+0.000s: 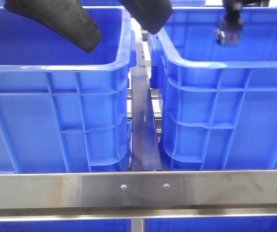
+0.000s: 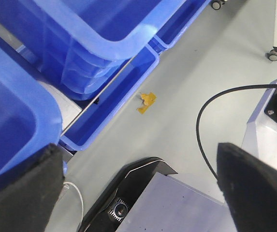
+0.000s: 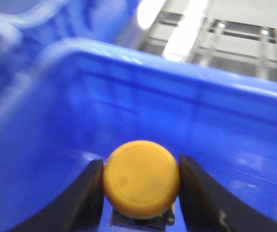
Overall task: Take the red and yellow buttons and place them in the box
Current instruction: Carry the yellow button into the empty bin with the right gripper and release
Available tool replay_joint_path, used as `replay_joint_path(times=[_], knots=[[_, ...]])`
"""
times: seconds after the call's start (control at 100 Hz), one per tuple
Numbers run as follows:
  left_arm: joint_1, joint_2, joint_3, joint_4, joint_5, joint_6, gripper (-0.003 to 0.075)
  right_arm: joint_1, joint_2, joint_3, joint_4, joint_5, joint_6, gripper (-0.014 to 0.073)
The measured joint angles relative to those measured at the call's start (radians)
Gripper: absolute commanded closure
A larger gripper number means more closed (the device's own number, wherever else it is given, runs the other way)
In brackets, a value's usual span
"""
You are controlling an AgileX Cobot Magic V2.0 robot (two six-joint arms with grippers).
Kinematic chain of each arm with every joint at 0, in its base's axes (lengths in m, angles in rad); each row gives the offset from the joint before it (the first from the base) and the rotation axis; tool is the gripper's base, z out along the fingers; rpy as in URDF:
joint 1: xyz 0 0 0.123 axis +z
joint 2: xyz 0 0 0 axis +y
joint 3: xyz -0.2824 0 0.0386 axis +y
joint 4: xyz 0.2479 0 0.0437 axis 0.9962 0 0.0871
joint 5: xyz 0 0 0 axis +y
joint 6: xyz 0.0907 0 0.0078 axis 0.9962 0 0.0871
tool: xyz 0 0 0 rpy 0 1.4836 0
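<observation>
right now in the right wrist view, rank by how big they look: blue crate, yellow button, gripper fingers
1. blue crate, fills most of the view
2. yellow button
3. gripper fingers, cut off by the edge and nearest the camera, so unsure against the button

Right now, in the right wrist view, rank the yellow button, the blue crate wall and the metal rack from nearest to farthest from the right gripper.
1. Yellow button, clamped between the right gripper fingers.
2. Blue crate wall, just beyond the button.
3. Metal rack, past the crate's rim.
</observation>
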Motion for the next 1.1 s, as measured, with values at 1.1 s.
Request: replay_joint_path(times=[1.1], knots=[[0.000,0.000,0.000,0.000,-0.014,0.000,0.0112,0.000,0.379,-0.216,0.025,-0.164,-0.053,0.0067]])
